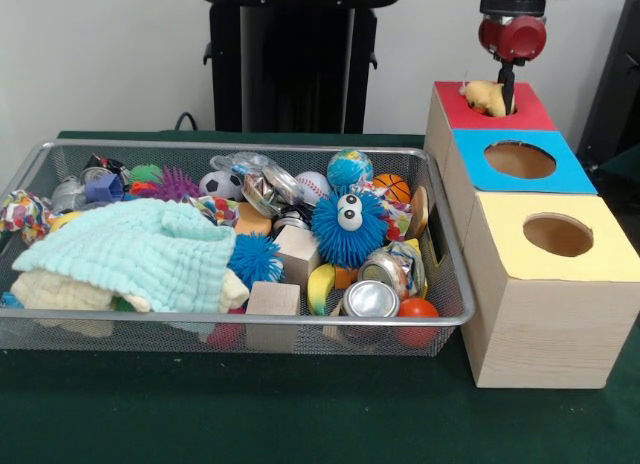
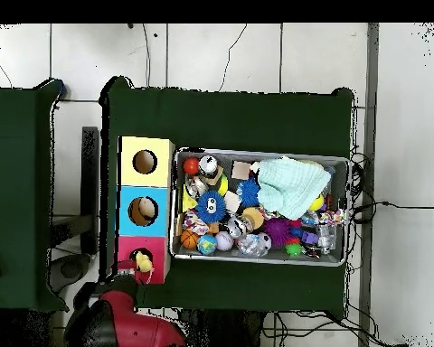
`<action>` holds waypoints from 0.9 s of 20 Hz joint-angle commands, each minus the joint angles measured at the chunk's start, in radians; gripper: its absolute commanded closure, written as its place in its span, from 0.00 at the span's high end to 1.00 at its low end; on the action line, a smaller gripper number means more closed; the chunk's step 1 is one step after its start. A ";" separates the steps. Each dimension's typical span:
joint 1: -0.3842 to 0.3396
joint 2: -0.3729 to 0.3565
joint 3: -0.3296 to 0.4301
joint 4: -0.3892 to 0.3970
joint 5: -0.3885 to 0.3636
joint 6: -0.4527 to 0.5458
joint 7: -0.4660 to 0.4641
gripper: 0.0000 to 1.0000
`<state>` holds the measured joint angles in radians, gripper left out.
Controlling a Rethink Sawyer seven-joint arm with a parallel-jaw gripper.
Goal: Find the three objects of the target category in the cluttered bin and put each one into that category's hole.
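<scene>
The red and black tool hangs slightly tilted over the red-topped section of the wooden box, its dark tip reaching into the round hole there. A pale yellow soft piece, cloth or plush, sits at that hole, partly sunk in and pressed against the tool's tip; whether the tool is clamped on it or parted cannot be told, since the tip is hidden by the piece and the hole's rim. From overhead the same yellow piece shows over the red section's hole, with the red arm beside it.

Next to the red section along the box lies the blue-topped section, its hole showing something tan inside from overhead, and beyond that the yellow-topped section, its hole dark.

Beside the box, on the dark green table, stands the silver wire-mesh bin. In the bin, at the end nearest the box, are an orange ball, a silver can and a small basketball. Further from the box sit a blue spiky ball with googly eyes, a globe-printed ball, wooden blocks and a soccer ball. A mint green knitted cloth covers the front part of the bin's half away from the box.
</scene>
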<state>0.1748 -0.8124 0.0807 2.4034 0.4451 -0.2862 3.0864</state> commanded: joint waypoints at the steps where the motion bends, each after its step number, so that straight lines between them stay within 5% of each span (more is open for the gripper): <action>1: 0.000 0.015 0.068 0.093 0.042 0.169 0.177 0.00; 18: -0.004 0.090 0.044 0.080 0.012 0.089 0.151 0.00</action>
<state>0.1745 -0.8190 0.0808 2.4095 0.4453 -0.2870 3.0864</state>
